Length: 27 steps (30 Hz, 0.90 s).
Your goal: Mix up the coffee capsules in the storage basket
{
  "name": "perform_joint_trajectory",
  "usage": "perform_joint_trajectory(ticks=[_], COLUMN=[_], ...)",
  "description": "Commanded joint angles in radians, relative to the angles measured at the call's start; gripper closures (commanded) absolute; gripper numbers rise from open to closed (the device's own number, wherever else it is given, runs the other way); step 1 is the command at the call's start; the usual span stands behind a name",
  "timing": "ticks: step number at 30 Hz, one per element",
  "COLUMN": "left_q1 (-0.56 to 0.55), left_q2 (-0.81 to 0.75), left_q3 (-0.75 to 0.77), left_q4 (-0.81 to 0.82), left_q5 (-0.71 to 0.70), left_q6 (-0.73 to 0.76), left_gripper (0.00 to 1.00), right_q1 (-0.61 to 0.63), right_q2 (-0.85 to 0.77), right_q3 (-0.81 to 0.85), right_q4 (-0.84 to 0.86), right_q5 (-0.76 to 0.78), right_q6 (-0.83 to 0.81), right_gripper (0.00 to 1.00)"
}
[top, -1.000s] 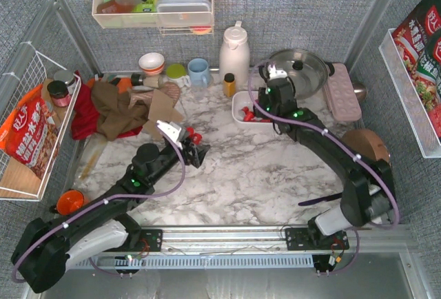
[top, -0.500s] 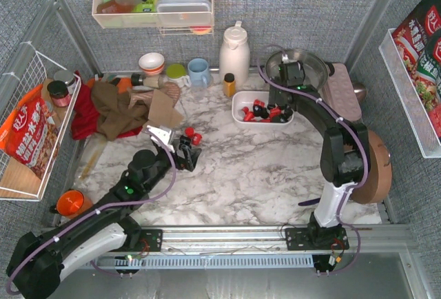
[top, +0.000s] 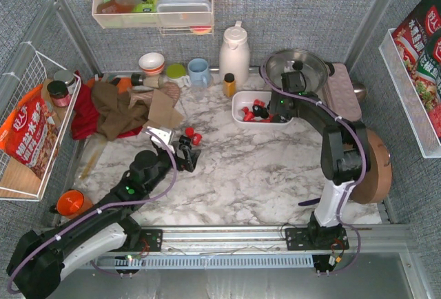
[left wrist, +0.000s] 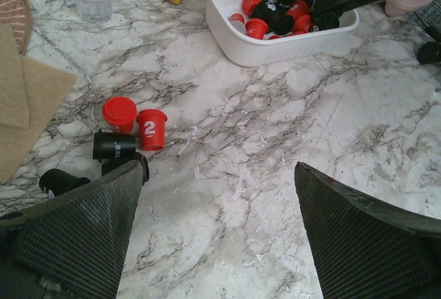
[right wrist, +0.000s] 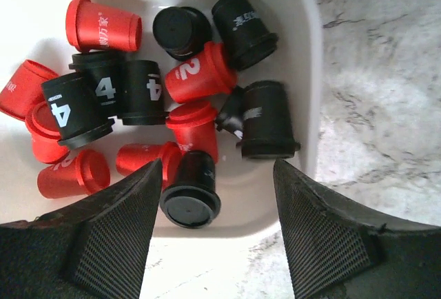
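Note:
The white storage basket (top: pixel 238 105) stands at the back centre of the marble table and holds several red and black coffee capsules (top: pixel 258 111). My right gripper (top: pixel 276 108) hangs open over its right end. In the right wrist view (right wrist: pixel 217 168) a black capsule (right wrist: pixel 191 192) lies between its fingers, inside the basket wall (right wrist: pixel 306 58). A few loose red capsules (left wrist: pixel 151 128) and black capsules (left wrist: pixel 114 145) lie on the table left of centre (top: pixel 193 136). My left gripper (top: pixel 186 153) (left wrist: pixel 216 175) is open and empty just beside them. The basket also shows in the left wrist view (left wrist: pixel 275 45).
A yellow bottle (top: pixel 229 84), a white thermos (top: pixel 234 51), a steel pot (top: pixel 298 68) and a pink dimpled tray (top: pixel 342 92) surround the basket. A blue mug (top: pixel 199 71) and a cloth heap (top: pixel 114 109) are at the back left. A wire basket (top: pixel 27 127) hangs on the left wall.
My right arm has lifted and folded upright, and its gripper has shifted to the basket's right end and come down. My left gripper has drawn slightly back, uncovering the loose capsules.

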Motion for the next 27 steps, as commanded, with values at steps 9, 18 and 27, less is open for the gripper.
perform_joint_trajectory(ticks=[9,18,27], left_q1=[0.0,0.065,0.236], left_q2=[-0.009,0.138,0.417], left_q3=[0.007,0.114,0.22], left_q4=[0.016,-0.26,-0.349], left_q5=[-0.037,-0.335,-0.224], left_q6=[0.01,-0.199,-0.327], left_gripper=[0.01,0.01,0.12], right_q1=[0.006,0.084,0.222], right_q2=[0.1,-0.093,-0.293], right_q3=[0.083,0.008,-0.175], right_q4=[0.026,-0.024,0.028], right_q5=[-0.149,-0.065,-0.068], right_q6=[-0.012,-0.027,-0.028], right_gripper=[0.31,0.31,0.31])
